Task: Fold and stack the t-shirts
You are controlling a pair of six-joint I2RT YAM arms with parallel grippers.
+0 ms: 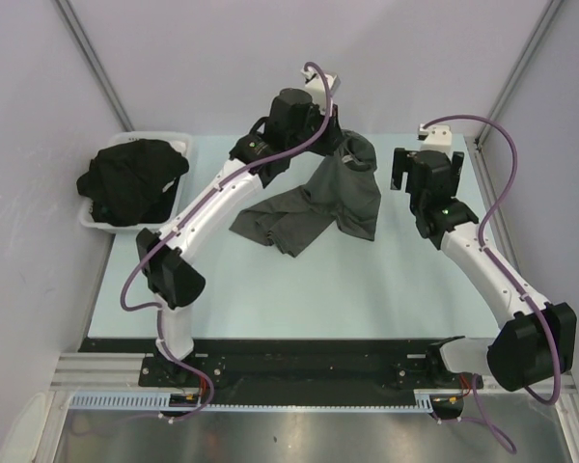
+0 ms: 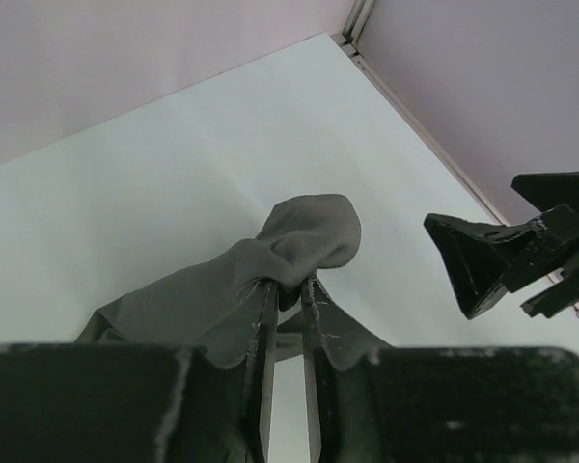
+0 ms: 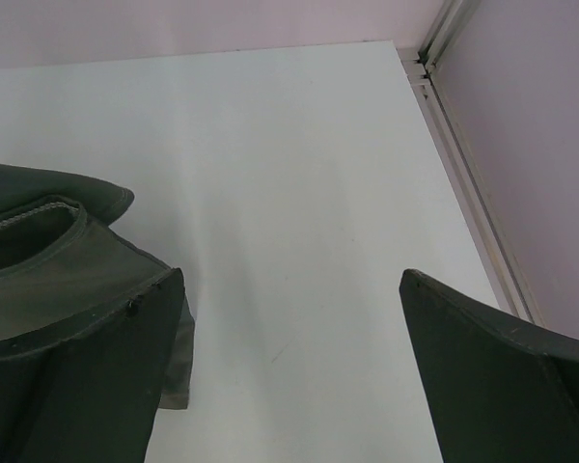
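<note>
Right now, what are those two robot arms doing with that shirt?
The left end effector is pinching a bunch of the grey t-shirt and holding that part up at the far side of the table, while the rest lies crumpled on it. The right end effector is wide open beside the shirt, holding nothing. The black t-shirts sit heaped in the white tray on the left, not folded yet.

A white plastic tray (image 1: 177, 136) sits at the far left corner of the pale mint counter (image 1: 318, 289). Plain pale lavender wall panels (image 1: 222, 58), joined by slanting aluminium frame rails (image 1: 96, 60), enclose the counter on three sides. A brushed metal sheet (image 1: 270, 436) lies beyond its near edge.
</note>
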